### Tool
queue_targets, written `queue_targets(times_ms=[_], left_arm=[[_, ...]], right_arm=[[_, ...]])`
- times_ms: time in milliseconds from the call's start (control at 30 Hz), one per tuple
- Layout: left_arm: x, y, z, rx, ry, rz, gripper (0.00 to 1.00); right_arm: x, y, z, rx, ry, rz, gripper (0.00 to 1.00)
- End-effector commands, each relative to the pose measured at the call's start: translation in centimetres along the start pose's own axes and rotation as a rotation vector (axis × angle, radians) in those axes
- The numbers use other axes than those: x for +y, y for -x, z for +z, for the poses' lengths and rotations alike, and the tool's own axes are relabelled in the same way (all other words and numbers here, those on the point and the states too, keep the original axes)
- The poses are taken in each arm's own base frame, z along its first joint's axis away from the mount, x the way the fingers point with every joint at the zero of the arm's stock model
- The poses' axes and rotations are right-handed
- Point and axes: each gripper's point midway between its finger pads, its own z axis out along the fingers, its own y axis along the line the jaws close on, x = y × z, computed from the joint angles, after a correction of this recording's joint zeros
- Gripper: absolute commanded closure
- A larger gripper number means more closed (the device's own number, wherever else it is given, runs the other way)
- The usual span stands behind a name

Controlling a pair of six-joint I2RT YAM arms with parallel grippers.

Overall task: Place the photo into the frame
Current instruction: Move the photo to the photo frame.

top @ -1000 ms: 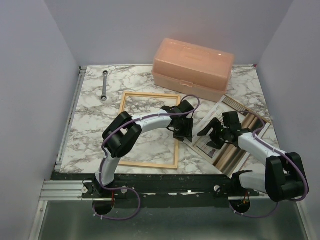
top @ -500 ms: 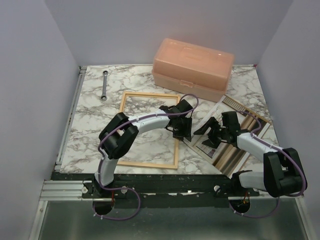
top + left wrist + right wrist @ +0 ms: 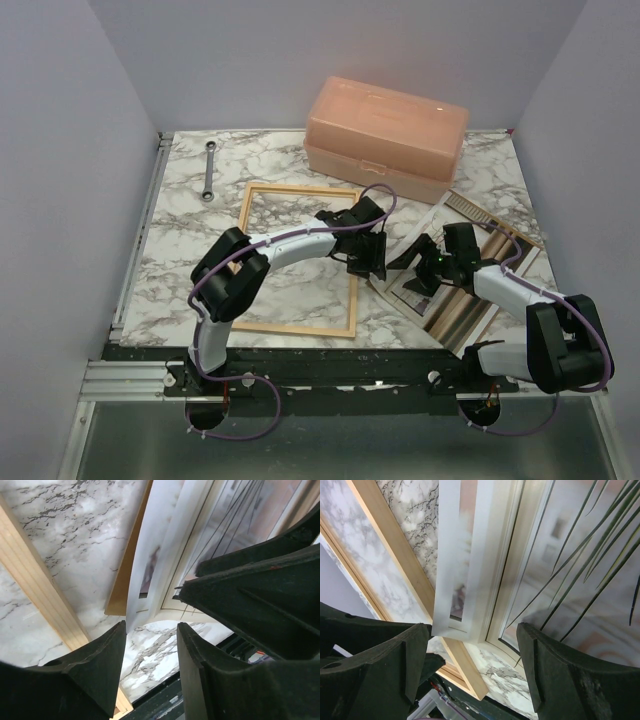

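Left tool (image 3: 150,632) is spread, black fingers apart at the photo's (image 3: 165,555) white-bordered corner, nothing pinched. Right tool (image 3: 474,637) gapes wider, hovering at that same corner. The photo, a pale glossy print of thin plant leaves, lies just right of the frame (image 3: 395,545), its corner just short of the grooved pine rail, with a brown board (image 3: 125,575) beneath. Marble-patterned bench (image 3: 190,230). A translucent peach plastic box (image 3: 385,130) sits at the back, a steel wrench (image 3: 209,172) far left.
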Motion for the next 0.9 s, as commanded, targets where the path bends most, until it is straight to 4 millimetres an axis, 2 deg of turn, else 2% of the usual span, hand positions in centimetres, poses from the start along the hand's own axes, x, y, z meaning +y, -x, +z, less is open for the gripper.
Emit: queue_targets(times_ms=[0,100,200,333,567,700,867], left_arm=[[1.8,-1.3,1.7,0.039,0.049,-0.023,0.59],[2.2,-1.6,2.2,0.049,0.061,-0.026,0.84],[2.4,-1.7,2.2,0.048,0.063,-0.025,1.00],[2.2,-1.5,1.7,0.032,0.060,-0.019,1.00],[1.0,-1.0,-1.1,-0.020,0.021,0.011,1.00],[0.5,-1.4,-3.1,-0.053,-0.015,0.018,1.00],[0.7,-2.8,-5.2,-0.077,-0.057,0.005,1.00]], right_arm=[[-8.6,-4.3,0.1,0.113,-0.307,0.052,0.20],[-8.5,-4.2,0.1,0.111,-0.306,0.050,0.20],[-8.1,-4.0,-0.1,0.106,-0.298,0.041,0.19],[-6.8,-3.6,-0.4,0.094,-0.257,0.024,0.17],[-2.4,-1.5,-2.7,0.011,-0.139,-0.072,0.10],[0.3,-0.1,-4.7,-0.065,-0.073,-0.131,0.00],[2.1,0.8,-6.0,-0.109,-0.031,-0.171,0.00]])
